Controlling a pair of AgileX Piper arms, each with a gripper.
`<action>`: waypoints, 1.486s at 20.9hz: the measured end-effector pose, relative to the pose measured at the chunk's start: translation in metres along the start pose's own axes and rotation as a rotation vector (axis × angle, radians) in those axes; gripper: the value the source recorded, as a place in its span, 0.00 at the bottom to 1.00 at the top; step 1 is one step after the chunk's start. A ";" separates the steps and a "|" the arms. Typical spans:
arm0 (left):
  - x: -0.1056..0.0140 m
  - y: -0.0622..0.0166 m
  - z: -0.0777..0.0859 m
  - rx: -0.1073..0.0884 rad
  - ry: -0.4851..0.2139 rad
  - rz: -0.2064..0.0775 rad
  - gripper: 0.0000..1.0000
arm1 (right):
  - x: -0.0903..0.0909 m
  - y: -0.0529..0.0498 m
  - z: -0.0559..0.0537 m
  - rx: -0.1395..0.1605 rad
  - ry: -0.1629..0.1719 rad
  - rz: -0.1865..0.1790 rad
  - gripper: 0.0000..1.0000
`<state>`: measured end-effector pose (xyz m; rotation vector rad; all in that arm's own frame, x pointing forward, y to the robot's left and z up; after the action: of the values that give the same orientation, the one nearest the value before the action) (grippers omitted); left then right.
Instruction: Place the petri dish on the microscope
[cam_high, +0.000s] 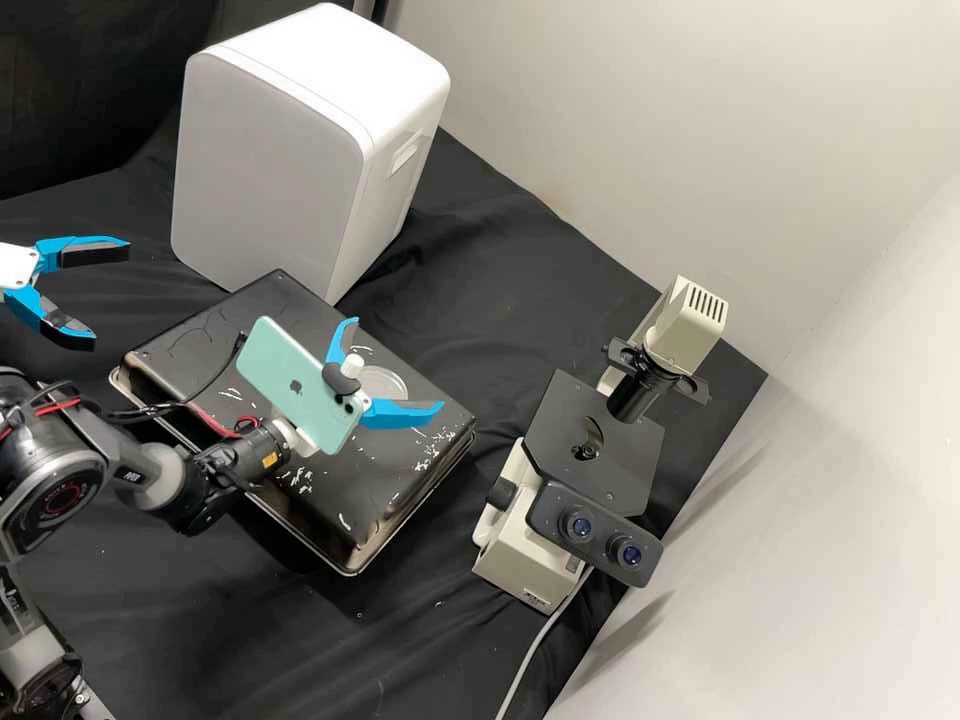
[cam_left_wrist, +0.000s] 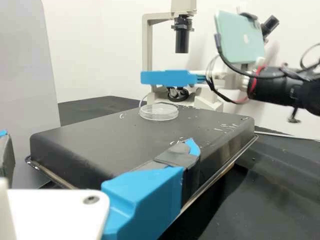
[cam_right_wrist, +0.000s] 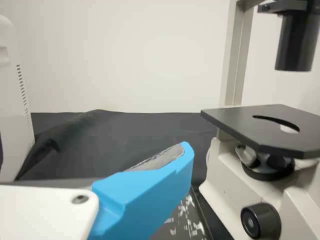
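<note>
Hanging by the near edge of the counter (cam_high: 480, 280), the left end effector (cam_high: 105, 292) has its 2 fingers spread wide around nothing, probably held clear of the work. Farther in, a black tray (cam_high: 300, 500) lifts the petri dish (cam_high: 385, 382) off the cloth; the dish lies flat there, unheld. The right end effector (cam_high: 396, 364) hovers a little above the dish with its fingers wide apart, seemingly lined up to close on the rim. Beyond stands the microscope (cam_high: 560, 500), its flat black stage (cam_high: 585, 425) bare; the dish likely belongs over the stage's opening. A white box (cam_high: 300, 140) sits at the back.
</note>
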<state>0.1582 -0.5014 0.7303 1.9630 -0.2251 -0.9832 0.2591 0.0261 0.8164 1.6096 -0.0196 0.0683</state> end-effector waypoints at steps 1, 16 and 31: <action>0.000 0.0000 0.000 0.000 0.000 0.000 1.00 | -0.004 -0.002 0.002 0.000 -0.006 -0.006 1.00; 0.000 -0.0001 0.000 0.000 -0.002 0.000 1.00 | -0.005 -0.037 0.031 -0.053 -0.115 -0.085 1.00; 0.000 -0.0001 0.000 0.000 -0.002 0.000 1.00 | 0.022 -0.068 0.031 -0.115 -0.097 -0.106 1.00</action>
<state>0.1580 -0.5016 0.7301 1.9624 -0.2256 -0.9852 0.2862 -0.0019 0.7489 1.4949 -0.0136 -0.0916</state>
